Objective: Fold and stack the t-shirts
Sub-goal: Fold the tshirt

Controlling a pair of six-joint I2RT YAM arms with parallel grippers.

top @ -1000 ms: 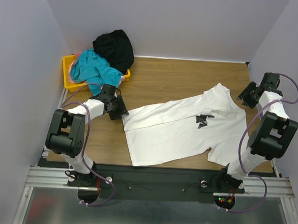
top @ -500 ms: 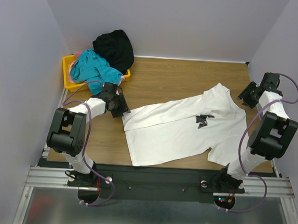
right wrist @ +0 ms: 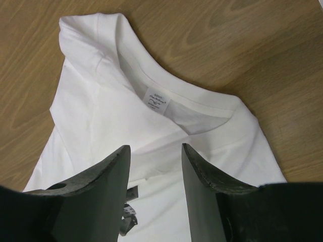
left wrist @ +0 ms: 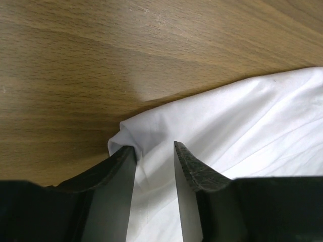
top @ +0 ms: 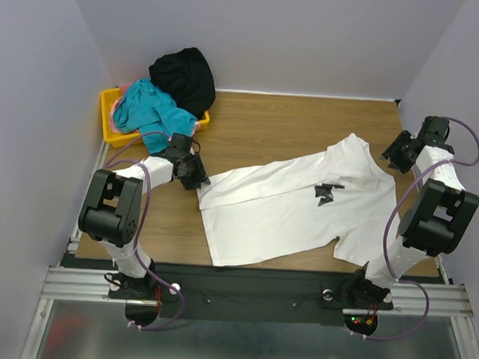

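A white t-shirt [top: 286, 206] with a small black print [top: 325, 192] lies spread on the wooden table. My left gripper [top: 198, 176] is at the shirt's left corner. In the left wrist view the gripper [left wrist: 154, 148] is open, its fingers straddling a folded edge of the white cloth [left wrist: 242, 116], which touches the left finger. My right gripper [top: 393, 155] is by the shirt's far right end. In the right wrist view it [right wrist: 154, 148] is open and empty above the shirt [right wrist: 101, 111], near the collar label [right wrist: 157, 101].
A yellow bin [top: 108, 112] stands at the far left, holding a teal shirt [top: 147, 110], a black shirt [top: 183, 78] and a bit of pink cloth [top: 128, 87]. Purple walls close in on three sides. Bare wood shows beyond the white shirt.
My left gripper has moved a little to the right, onto the white shirt's left corner. The right arm and the shirt have not visibly moved.
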